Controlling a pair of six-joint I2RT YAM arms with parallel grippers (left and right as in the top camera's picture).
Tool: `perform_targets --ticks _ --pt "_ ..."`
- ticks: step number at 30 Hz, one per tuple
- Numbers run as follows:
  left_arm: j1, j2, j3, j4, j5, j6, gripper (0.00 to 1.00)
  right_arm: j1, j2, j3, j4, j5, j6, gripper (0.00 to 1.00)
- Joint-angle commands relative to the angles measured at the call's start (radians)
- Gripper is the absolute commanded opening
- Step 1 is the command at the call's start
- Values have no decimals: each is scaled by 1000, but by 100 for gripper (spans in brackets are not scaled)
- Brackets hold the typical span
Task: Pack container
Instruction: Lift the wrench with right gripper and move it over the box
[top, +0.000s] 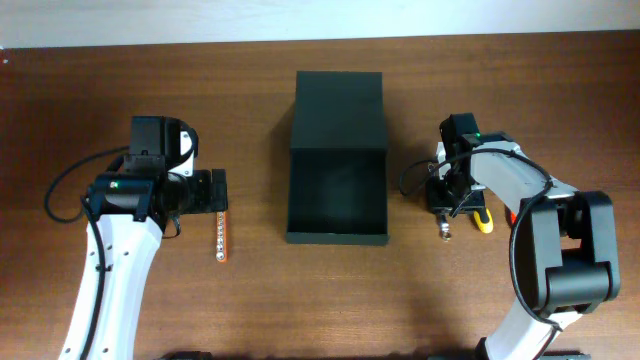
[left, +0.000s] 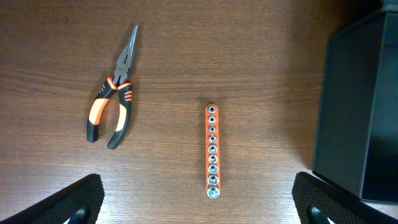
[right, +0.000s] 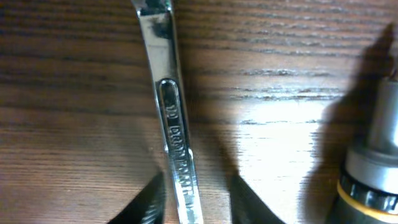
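The container (top: 336, 190) is a dark green-black box at the table's middle. It stands open with its flap lid (top: 338, 110) laid back, and its side also shows in the left wrist view (left: 357, 106). My left gripper (left: 199, 208) is wide open and empty, above an orange socket rail (left: 212, 149), which also shows in the overhead view (top: 220, 236). Orange-and-black pliers (left: 112, 109) lie to the rail's left. My right gripper (right: 196, 202) is low over a silver wrench (right: 169, 106). Its fingers straddle the shaft, with a gap on the right side.
A screwdriver with a yellow-and-black handle (right: 373, 168) lies just right of the wrench, and its yellow part shows in the overhead view (top: 483, 221). The right arm (top: 560, 250) bends over the table's right side. The left arm (top: 120, 250) reaches in from the front left.
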Motion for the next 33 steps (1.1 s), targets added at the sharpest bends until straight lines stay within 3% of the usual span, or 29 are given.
perform_targets --ticks 1,8,13,20,27,33 --pt "4 -3 17 3 -11 4 99 7 8 -11 -7 -3 7 25" --pt "4 -3 17 3 -11 4 99 7 8 -11 -7 -3 7 18" --pt "4 -3 17 3 -11 4 99 6 8 -11 -6 -3 6 5" --pt "4 -3 20 3 -12 4 100 6 7 20 -18 -3 6 4" --pt "25 -3 53 1 -11 4 100 7 -27 254 -153 -6 -20 4" --pt "102 -3 66 -16 -2 -4 100 62 -50 563 -365 -14 -183 4"
